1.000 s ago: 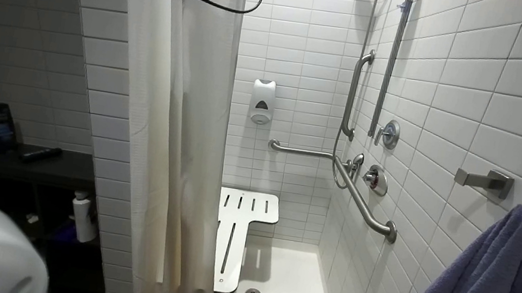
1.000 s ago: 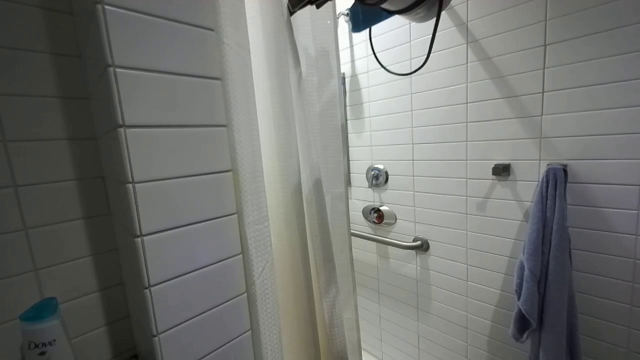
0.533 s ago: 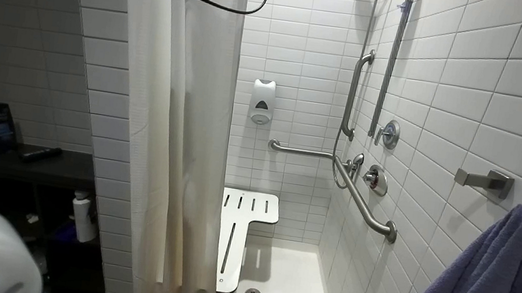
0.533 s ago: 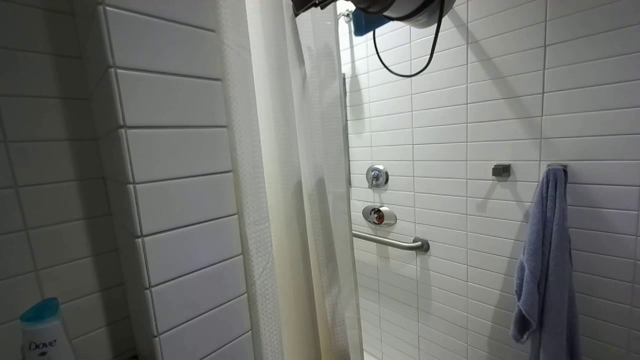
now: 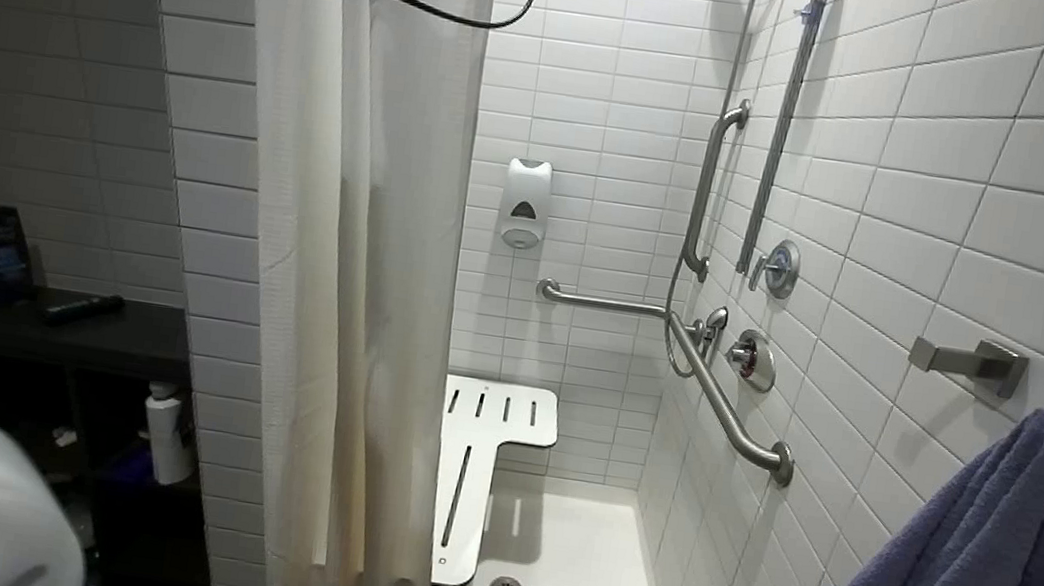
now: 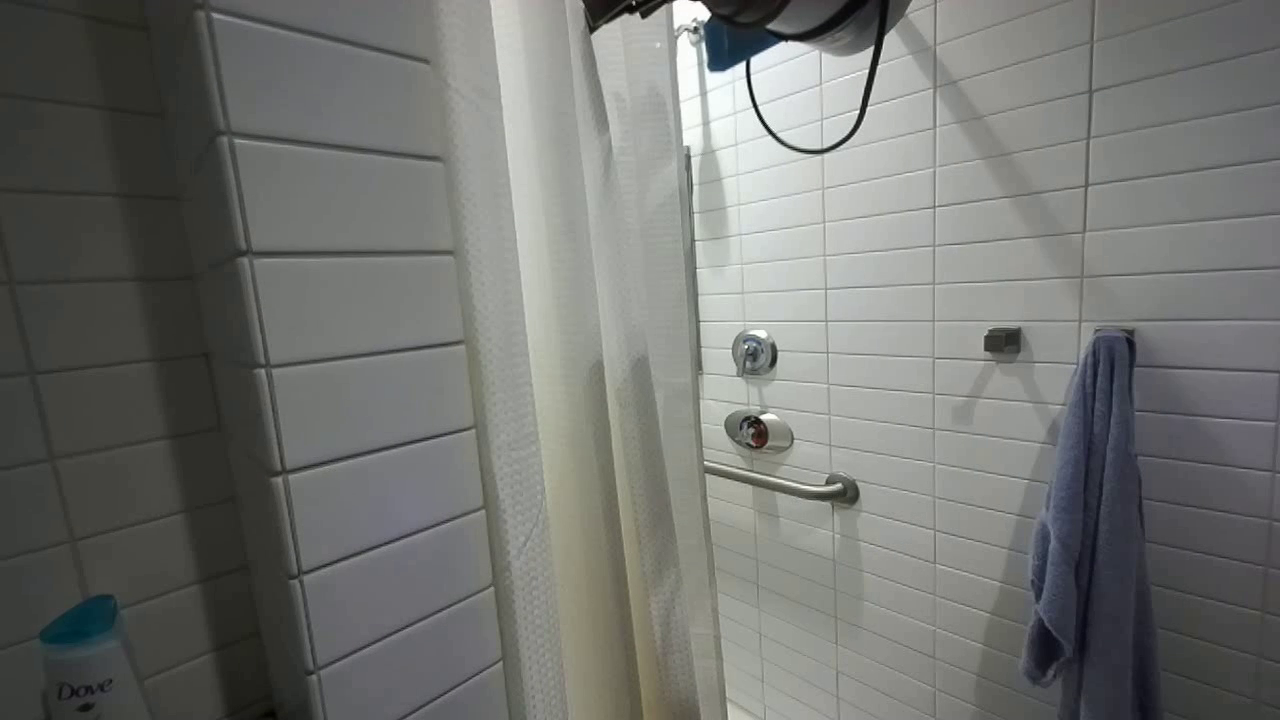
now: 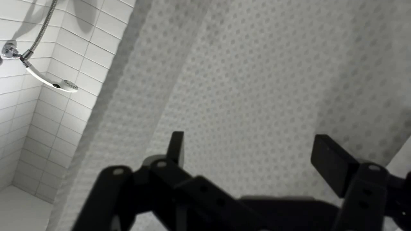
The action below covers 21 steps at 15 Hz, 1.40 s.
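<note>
Curtain (image 7: 247,96) fills most of the wrist view, a pale dimpled sheet lying beyond the fingers (image 7: 334,163), which stand wide apart with nothing pinched between them; whether their tips touch the cloth, I cannot tell. In both exterior views it hangs in long folds at the shower entrance, beside the tiled wall end (image 6: 370,400); in an exterior view its free edge partly hides the slotted seat (image 5: 472,518). What has just changed is small: against a second ago, the part of the arm (image 6: 835,25) near the top and its looping cable (image 6: 812,151) sit slightly lower and farther right, and the curtain's edge is shifted a touch the same way. Over the last half second almost nothing differs. For the work at the curtain, this reads as a pause, with the fingers poised at the cloth but no hold on it. The shower head (image 7: 69,86) and the towel (image 6: 1090,520) are well apart from them.
</note>
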{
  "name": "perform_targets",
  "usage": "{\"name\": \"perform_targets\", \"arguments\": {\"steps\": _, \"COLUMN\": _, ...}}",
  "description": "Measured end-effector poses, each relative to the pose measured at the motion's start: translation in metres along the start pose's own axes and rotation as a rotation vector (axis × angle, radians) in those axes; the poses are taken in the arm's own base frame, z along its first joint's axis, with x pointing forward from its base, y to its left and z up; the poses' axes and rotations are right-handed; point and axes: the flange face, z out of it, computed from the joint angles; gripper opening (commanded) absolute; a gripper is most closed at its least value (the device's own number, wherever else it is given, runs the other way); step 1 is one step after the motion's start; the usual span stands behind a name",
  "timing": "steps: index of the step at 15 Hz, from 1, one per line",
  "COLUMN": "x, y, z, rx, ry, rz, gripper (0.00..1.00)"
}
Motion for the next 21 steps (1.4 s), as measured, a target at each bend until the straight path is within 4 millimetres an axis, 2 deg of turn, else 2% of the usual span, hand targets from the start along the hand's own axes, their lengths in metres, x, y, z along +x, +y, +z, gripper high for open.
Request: {"name": "perform_targets", "arguments": {"steps": 21, "x": -0.0023, "y": 0.0039, "z": -0.0001, "rx": -0.012, "ry": 0.001, "rz": 0.012, "gripper": 1.00}}
